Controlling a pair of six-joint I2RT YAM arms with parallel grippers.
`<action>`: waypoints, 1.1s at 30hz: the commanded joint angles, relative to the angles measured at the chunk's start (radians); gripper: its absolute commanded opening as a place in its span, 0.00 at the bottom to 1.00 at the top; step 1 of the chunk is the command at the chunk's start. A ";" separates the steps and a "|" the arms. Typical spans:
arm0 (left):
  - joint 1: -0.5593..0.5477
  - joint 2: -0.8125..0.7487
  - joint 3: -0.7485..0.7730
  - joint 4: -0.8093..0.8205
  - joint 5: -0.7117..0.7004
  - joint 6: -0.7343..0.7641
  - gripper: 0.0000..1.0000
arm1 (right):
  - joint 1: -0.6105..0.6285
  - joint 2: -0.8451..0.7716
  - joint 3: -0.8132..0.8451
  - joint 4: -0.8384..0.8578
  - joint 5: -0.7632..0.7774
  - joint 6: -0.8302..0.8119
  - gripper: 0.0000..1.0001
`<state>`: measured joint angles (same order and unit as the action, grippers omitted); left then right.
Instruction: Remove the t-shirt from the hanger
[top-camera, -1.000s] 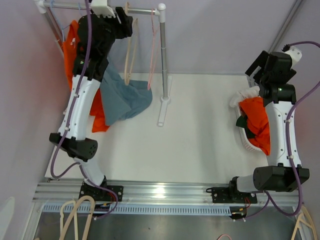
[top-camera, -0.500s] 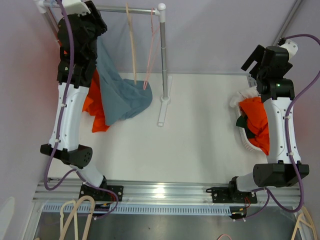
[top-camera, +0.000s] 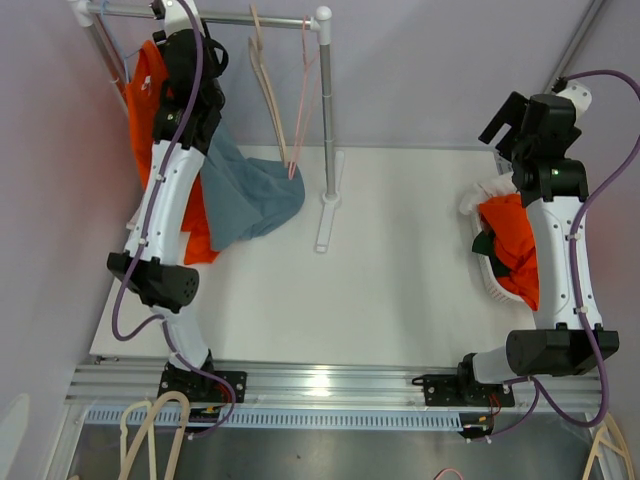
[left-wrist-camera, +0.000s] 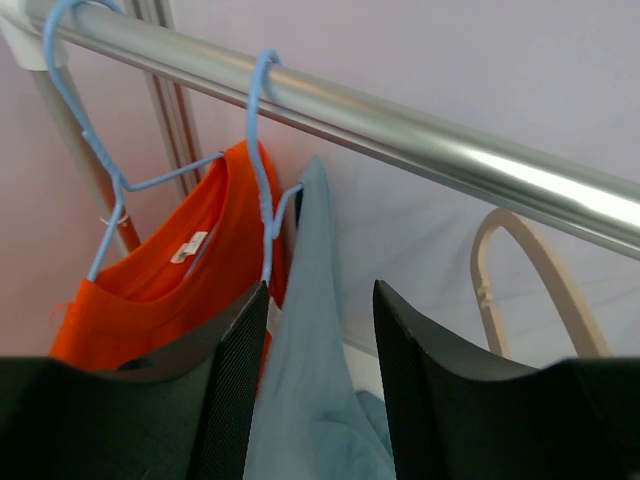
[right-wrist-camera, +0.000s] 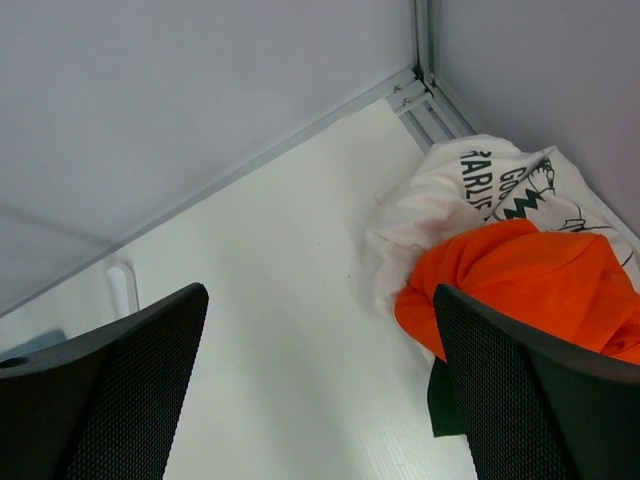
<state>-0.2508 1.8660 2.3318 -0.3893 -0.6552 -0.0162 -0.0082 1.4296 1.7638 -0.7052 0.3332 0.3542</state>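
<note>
A grey-blue t-shirt (top-camera: 250, 200) hangs from a blue hanger (left-wrist-camera: 264, 150) on the metal rail (left-wrist-camera: 420, 150), its lower part pooled on the white table. My left gripper (top-camera: 205, 50) is up by the rail. In the left wrist view it (left-wrist-camera: 320, 300) is open, and the grey-blue t-shirt (left-wrist-camera: 310, 330) hangs between the fingers just below the hanger. An orange t-shirt (left-wrist-camera: 170, 270) hangs on a second blue hanger to its left. My right gripper (top-camera: 503, 118) is wide open and empty (right-wrist-camera: 320, 300) above the table's far right.
Empty beige (top-camera: 268, 90) and pink (top-camera: 300, 110) hangers hang on the rail by the rack's post (top-camera: 325, 110). A white basket (top-camera: 495, 285) at the right holds an orange garment (right-wrist-camera: 530, 280) and a white printed shirt (right-wrist-camera: 480, 180).
My left arm swung left along the rail, lifting the grey-blue shirt, then came back right. The empty hangers swing. My right gripper rose slightly, then held.
</note>
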 joint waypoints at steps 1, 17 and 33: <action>0.038 -0.004 0.018 0.061 -0.044 0.027 0.50 | 0.034 -0.018 0.023 0.023 -0.016 -0.023 0.99; 0.087 0.087 0.020 0.154 -0.052 0.044 0.50 | 0.109 0.037 0.129 0.000 -0.002 -0.026 0.99; 0.137 0.139 0.029 0.228 -0.081 0.054 0.01 | 0.171 0.063 0.181 -0.039 0.035 -0.041 0.99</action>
<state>-0.1322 2.0018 2.3440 -0.2325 -0.6888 0.0242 0.1562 1.4899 1.9137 -0.7418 0.3523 0.3355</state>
